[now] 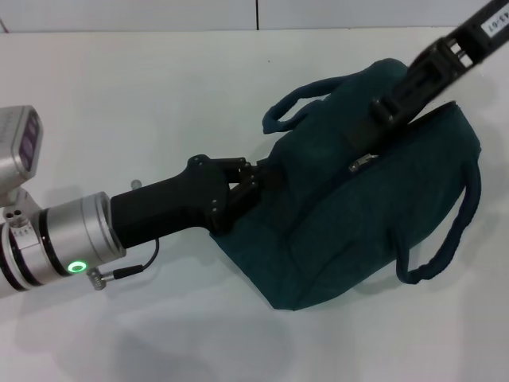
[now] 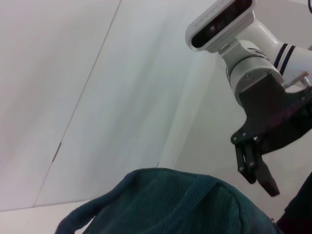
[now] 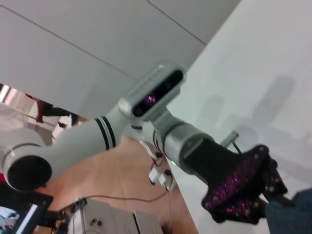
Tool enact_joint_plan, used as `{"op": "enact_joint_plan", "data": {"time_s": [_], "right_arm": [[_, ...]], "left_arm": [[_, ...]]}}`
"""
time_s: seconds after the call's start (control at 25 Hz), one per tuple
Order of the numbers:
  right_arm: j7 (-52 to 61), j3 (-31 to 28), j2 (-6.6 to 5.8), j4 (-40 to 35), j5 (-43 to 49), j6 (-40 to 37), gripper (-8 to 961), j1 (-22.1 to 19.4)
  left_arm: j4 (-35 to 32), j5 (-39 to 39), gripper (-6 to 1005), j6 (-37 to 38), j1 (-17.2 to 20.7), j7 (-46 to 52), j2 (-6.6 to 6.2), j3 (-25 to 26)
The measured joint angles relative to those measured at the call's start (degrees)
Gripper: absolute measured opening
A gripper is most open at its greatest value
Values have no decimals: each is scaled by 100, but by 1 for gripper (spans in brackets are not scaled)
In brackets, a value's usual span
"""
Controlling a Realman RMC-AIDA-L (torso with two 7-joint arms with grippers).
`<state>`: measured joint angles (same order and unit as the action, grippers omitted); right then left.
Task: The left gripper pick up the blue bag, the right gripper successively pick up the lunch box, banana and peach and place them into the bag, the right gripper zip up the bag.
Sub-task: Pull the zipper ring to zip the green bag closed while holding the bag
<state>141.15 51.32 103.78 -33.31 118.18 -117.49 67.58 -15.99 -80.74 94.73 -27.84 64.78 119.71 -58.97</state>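
Head view: the blue bag point(image 1: 350, 215) lies on its side on the white desk point(image 1: 159, 103), its long axis running from the near left corner up toward the far right, one loop handle at the far left of its top and the other trailing off the right end. The left gripper point(image 1: 256, 179) reaches in from the left, and its fingers are clenched on the fabric at the bag's left end, just below the near handle. The right gripper point(image 1: 380, 119) comes down from the upper right and hovers above the top of the bag near the zipper line; a small metal pull shows just below it. Whether its fingers are released or clenched on anything, I cannot tell from this view.

The left wrist view shows the right gripper point(image 2: 256, 168) hanging just above the bag's point(image 2: 170, 204) ridge with its fingers drawn close together, nothing visible between them.

Lunch box, banana and peach are not in sight; judged from that and the seam, still open to the right of the pull, they are inside, and the zipping is not yet finished.

The deciding relation: the zipper track follows the bag's long axis, so the pull must travel along that line while the left gripper anchors the opposite end. The right arm is the nearer to the pull.
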Motion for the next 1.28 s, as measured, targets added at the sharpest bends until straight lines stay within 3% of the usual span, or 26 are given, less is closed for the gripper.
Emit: {"op": "enact_joint_plan", "data": {"time_s": [0.32, 0.44, 0.6, 0.76, 0.92, 1.28], "right_arm": [[0, -65, -9, 18, -68, -3, 696, -40], [0, -30, -121, -7, -26, -16, 696, -13], [3, -7, -361, -11, 187, -97, 695, 48], [7, -6, -482, -18, 462, -111, 695, 40], [7, 85, -446, -18, 508, -163, 694, -15], [-58, 373, -202, -446, 531, -153, 693, -189]], "left_arm": [[0, 0, 54, 1, -18, -12, 8, -2], [0, -2, 54, 2, -19, -16, 8, 0], [-1, -3, 54, 2, -18, -18, 9, 0], [0, -3, 54, 7, -5, -18, 9, 10], [-1, -4, 54, 11, -3, -18, 9, 16], [1, -4, 54, 11, 3, -76, 9, 20]]}}
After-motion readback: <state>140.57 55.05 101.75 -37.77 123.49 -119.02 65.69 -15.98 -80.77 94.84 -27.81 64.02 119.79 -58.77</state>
